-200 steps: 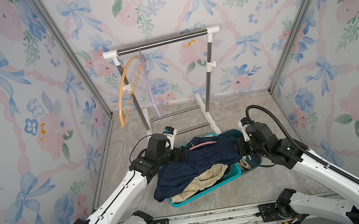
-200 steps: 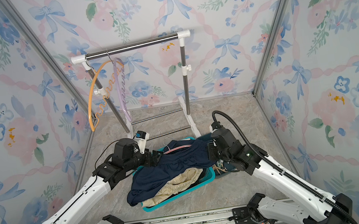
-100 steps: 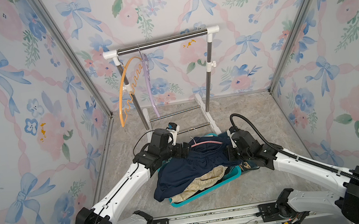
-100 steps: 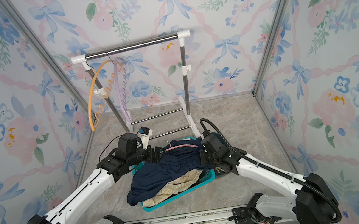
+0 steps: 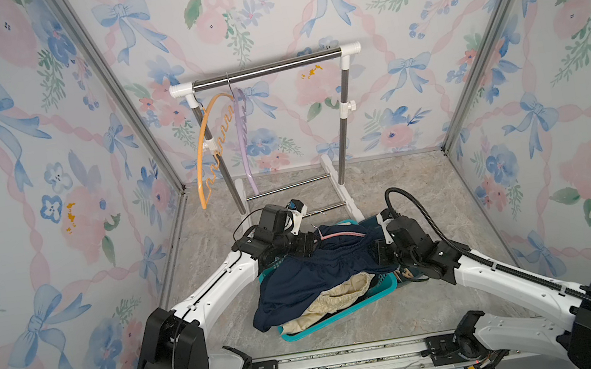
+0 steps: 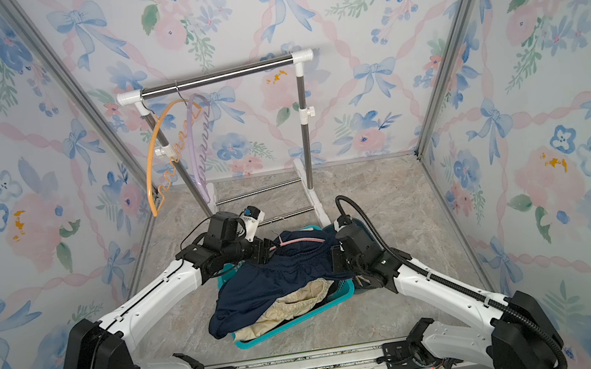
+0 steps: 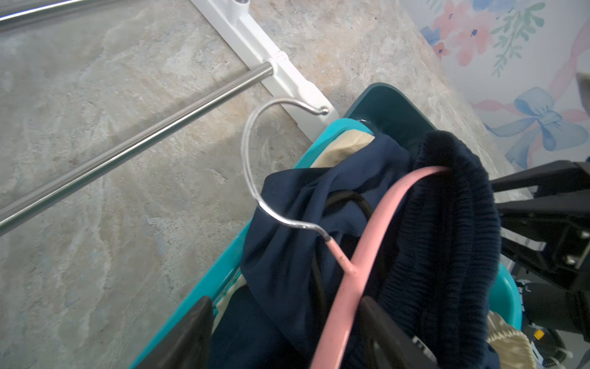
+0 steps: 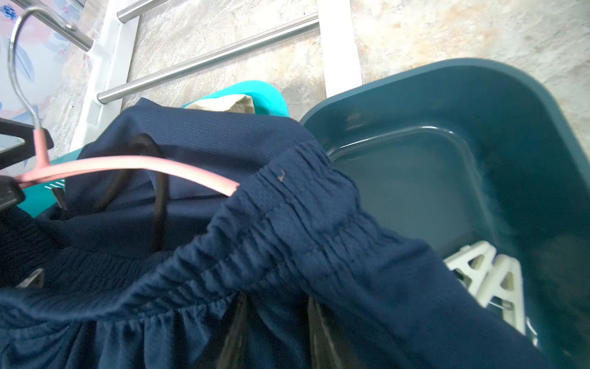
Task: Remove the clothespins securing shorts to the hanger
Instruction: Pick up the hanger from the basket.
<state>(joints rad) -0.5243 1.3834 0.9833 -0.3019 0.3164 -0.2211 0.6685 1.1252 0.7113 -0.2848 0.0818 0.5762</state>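
Observation:
The navy shorts (image 5: 315, 273) hang on a pink hanger (image 5: 337, 235) with a metal hook, draped over the turquoise basket (image 5: 345, 318). My left gripper (image 7: 284, 306) stands open at the hanger's neck, with the pink bar (image 7: 367, 242) and navy cloth between its fingers. My right gripper (image 8: 277, 319) is part open at the navy waistband (image 8: 287, 204) at the hanger's other end. Cream shorts (image 5: 338, 298) lie in the basket under the navy pair. White clothespins (image 8: 488, 274) lie in a dark teal tub (image 8: 447, 96). I see a clothespin on the navy shorts.
A small clothes rack (image 5: 265, 70) stands at the back, with an orange hanger (image 5: 207, 147) and a lilac hanger (image 5: 243, 141) on its rail. Its white foot (image 7: 287, 80) and low steel bars lie just behind the basket. Patterned walls close in three sides.
The pink hanger is still in view above the navy shorts. My left gripper has moved to the hanger's neck and its jaws have narrowed. My right arm has shifted slightly inward.

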